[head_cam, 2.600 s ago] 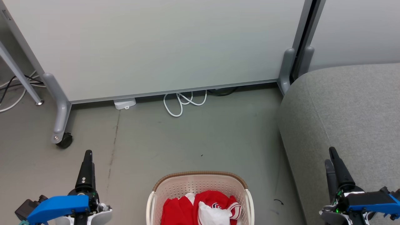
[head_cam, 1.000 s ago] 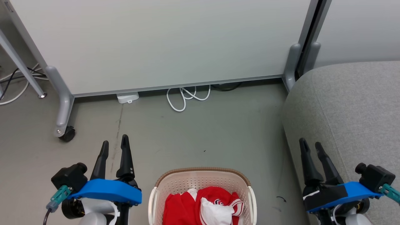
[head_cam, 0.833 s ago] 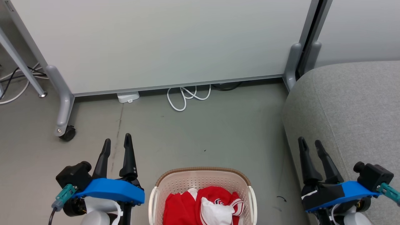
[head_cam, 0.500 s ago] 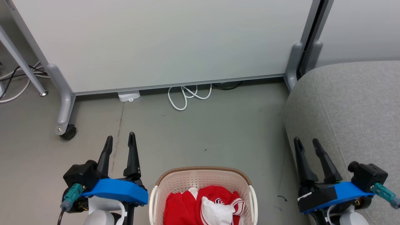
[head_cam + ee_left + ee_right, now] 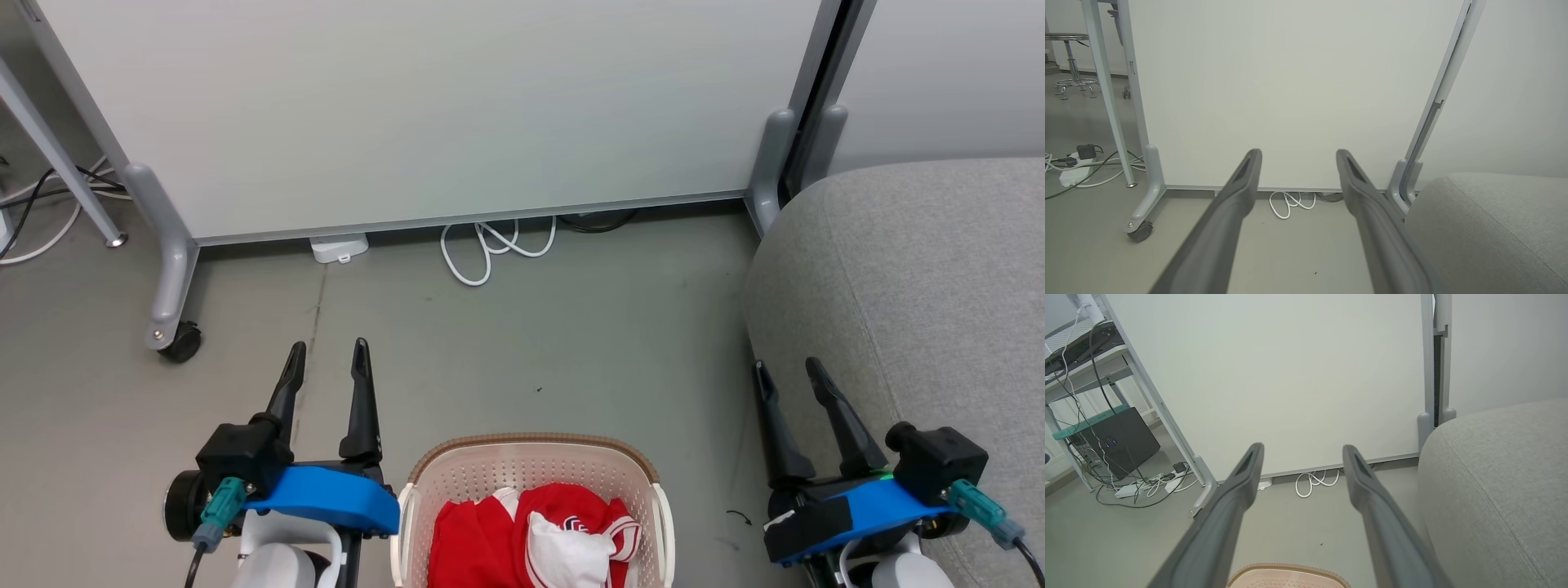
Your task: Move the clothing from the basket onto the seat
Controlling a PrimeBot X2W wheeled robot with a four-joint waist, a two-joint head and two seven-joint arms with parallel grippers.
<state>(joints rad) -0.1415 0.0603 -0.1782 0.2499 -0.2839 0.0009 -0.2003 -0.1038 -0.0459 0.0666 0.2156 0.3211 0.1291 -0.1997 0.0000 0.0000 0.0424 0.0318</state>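
Nearing basket (image 5: 531,442): left claw (image 5: 328,347) (right claw (image 5: 786,365))

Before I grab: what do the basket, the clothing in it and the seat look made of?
Basket: probably moulded cream plastic, matte, with perforated walls; brown woven-look rim. Clothing: soft red and white fabric, crumpled in folds. Seat: grey woven upholstery, matte, seam visible.
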